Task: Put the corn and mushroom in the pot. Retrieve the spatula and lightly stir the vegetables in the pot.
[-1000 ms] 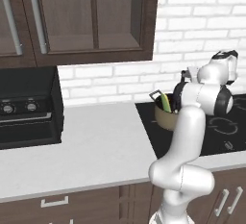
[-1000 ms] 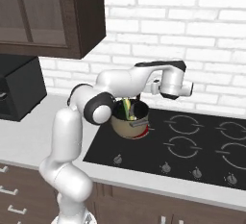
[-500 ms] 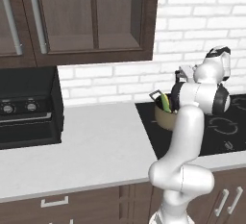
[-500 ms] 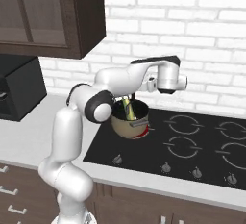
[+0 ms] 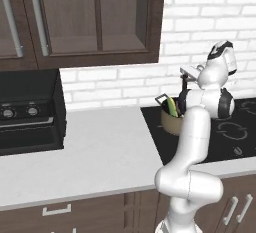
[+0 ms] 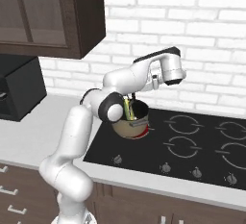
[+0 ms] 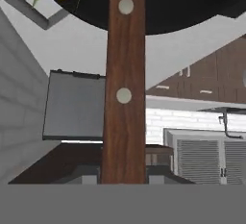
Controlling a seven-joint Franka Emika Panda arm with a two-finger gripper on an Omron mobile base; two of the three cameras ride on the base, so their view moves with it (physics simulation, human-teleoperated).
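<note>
I read no brand or lettering anywhere. My gripper [image 7: 123,177] pinches the spatula's [image 7: 124,74] brown wooden handle, which runs down into the pot [image 6: 130,122], where the corn [image 5: 172,107] leans against the rim. The pot sits at the cooktop's [image 6: 202,146] left end, with bare counter [image 5: 100,147] further left

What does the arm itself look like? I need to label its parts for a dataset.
The arm is glossy white with rounded segments and dark grey joint caps. A black band tops the wrist housing. No loose cables or markings are visible.
</note>
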